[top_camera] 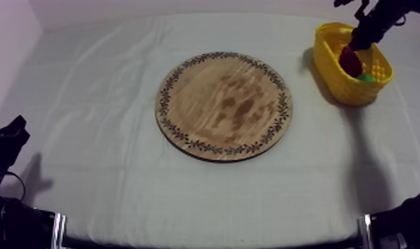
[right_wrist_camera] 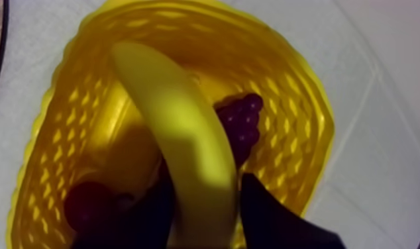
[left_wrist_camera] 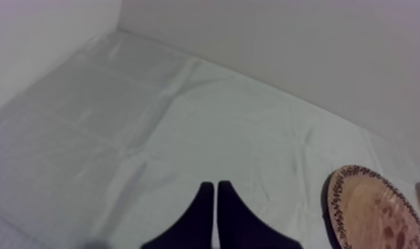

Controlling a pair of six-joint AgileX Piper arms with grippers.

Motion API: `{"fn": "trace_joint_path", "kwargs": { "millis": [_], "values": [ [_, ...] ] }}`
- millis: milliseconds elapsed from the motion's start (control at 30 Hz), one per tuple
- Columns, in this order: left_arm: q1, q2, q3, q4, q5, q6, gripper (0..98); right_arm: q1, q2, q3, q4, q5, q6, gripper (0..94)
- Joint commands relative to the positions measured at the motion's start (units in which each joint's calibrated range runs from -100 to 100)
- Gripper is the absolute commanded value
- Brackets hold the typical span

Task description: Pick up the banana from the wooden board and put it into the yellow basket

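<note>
The banana (right_wrist_camera: 179,132) is yellow and curved, and it lies in the yellow basket (right_wrist_camera: 299,99). My right gripper (right_wrist_camera: 206,212) is part open around it, one black finger on each side. In the top view my right gripper (top_camera: 360,38) is above the yellow basket (top_camera: 332,69) at the table's far right. The round wooden board (top_camera: 224,104) lies bare at mid-table. My left gripper (left_wrist_camera: 216,199) is shut on nothing, its fingers together as a wedge over the cloth. It rests low at the left (top_camera: 10,138).
Inside the basket lie a bunch of purple grapes (right_wrist_camera: 242,122) and a small red fruit (right_wrist_camera: 87,202). Something green (top_camera: 366,77) shows in the basket's near end. The board's patterned rim (left_wrist_camera: 335,199) lies to the right of my left gripper.
</note>
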Motion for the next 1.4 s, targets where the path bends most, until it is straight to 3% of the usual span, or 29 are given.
{"fn": "trace_joint_path", "kwargs": {
  "millis": [0,133,200,400,533,700,900,1367],
  "values": [
    [0.00,0.00,0.00,0.01,-0.04,0.01,0.1,0.06,-0.16,0.22,-0.21,-0.30,0.19,41.7],
    [0.00,0.00,0.00,0.01,-0.04,0.01,0.1,0.15,-1.18,1.02,-0.69,-0.55,0.42,46.6],
    [0.00,0.00,0.00,0.01,-0.04,0.01,0.1,0.17,-2.01,1.85,-1.05,-0.81,0.41,44.1],
    [0.00,0.00,0.00,0.01,-0.04,0.01,0.1,0.31,-7.15,7.92,-2.49,-3.51,-0.94,12.2],
    [0.00,0.00,0.00,0.01,-0.04,0.01,0.1,0.78,-12.71,15.23,-3.81,-6.29,-1.28,4.0],
    [0.00,0.00,0.00,0.01,-0.04,0.01,0.1,2.42,-21.89,27.30,-7.95,-9.33,1.37,1.7],
    [0.00,0.00,0.00,0.01,-0.04,0.01,0.1,2.63,-36.34,41.90,-11.24,-8.36,3.75,1.1],
    [0.00,0.00,0.00,0.01,-0.04,0.01,0.1,0.76,-72.27,70.02,-11.45,-6.76,1.75,1.0]
  ]
}}
